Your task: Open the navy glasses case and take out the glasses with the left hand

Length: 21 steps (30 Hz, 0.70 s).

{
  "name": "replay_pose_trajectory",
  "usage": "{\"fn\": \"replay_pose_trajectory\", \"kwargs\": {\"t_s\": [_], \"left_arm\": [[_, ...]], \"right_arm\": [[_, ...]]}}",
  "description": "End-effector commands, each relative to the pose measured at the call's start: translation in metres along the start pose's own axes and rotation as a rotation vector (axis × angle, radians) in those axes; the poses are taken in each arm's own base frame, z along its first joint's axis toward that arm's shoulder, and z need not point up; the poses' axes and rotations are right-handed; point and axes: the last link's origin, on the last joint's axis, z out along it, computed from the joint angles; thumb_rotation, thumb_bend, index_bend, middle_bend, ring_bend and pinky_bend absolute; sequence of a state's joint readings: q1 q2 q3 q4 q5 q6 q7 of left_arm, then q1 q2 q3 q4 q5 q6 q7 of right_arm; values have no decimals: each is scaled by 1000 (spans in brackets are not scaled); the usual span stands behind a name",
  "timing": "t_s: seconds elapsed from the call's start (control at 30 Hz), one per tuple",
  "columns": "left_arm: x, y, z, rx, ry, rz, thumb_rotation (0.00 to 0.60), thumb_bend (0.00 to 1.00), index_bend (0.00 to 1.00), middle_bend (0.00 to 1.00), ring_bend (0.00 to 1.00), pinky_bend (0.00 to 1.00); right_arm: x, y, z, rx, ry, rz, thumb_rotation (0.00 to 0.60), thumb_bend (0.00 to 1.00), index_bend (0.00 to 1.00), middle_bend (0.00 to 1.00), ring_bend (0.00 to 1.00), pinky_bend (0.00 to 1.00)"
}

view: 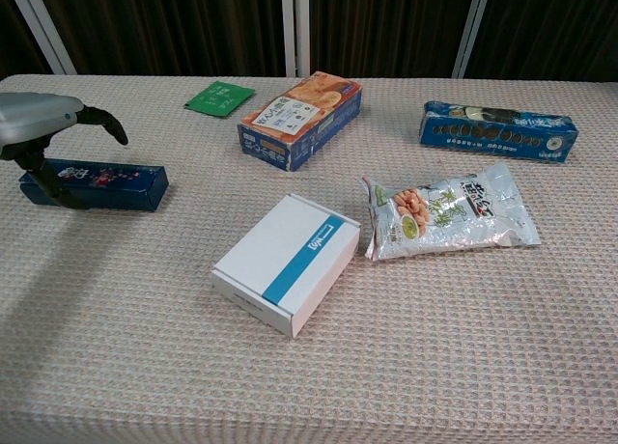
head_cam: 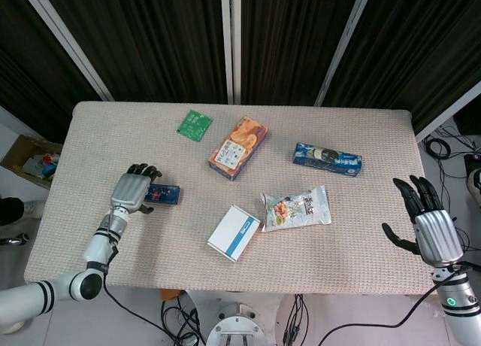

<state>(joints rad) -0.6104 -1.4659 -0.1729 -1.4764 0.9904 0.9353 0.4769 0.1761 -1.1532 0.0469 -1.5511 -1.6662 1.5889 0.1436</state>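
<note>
The navy glasses case (head_cam: 167, 194) (view: 111, 185) lies closed and flat on the table's left side, its long side running left to right. My left hand (head_cam: 131, 192) (view: 39, 121) arches over its left end. The thumb reaches down at the case's near side and the fingers curve above and past its far side, apart from it. No glasses show. My right hand (head_cam: 430, 224) hangs beyond the table's right edge with fingers spread and nothing in it; the chest view does not show it.
An orange snack box (head_cam: 238, 147) (view: 301, 118) and a green packet (head_cam: 195, 124) lie at the back. A blue biscuit pack (head_cam: 327, 159) sits back right, with a snack bag (head_cam: 297, 207) and a white blue-striped box (head_cam: 234, 232) (view: 287, 261) mid-table.
</note>
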Motion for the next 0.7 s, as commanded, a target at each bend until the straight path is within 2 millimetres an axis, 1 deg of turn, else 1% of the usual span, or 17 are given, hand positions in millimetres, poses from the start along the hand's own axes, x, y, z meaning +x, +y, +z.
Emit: {"fn": "replay_pose_trajectory", "kwargs": {"t_s": [0.03, 0.17, 0.47, 0.7], "left_arm": [[0, -2, 0, 2, -8, 21, 600, 208, 260, 169, 98, 125], [0, -4, 1, 6, -13, 23, 600, 269, 287, 169, 98, 125], [-1, -3, 2, 2, -42, 24, 600, 362, 304, 169, 98, 126], [-1, -3, 1, 1, -61, 25, 600, 400, 306, 169, 98, 126]], "right_arm": [[0, 0, 0, 0, 1, 1, 600, 235, 19, 143, 0, 6], [-1, 1, -1, -4, -1, 4, 600, 235, 19, 143, 0, 6], [-1, 2, -2, -11, -3, 5, 600, 236, 19, 143, 0, 6], [-1, 2, -2, -14, -2, 8, 600, 235, 19, 143, 0, 6]]}}
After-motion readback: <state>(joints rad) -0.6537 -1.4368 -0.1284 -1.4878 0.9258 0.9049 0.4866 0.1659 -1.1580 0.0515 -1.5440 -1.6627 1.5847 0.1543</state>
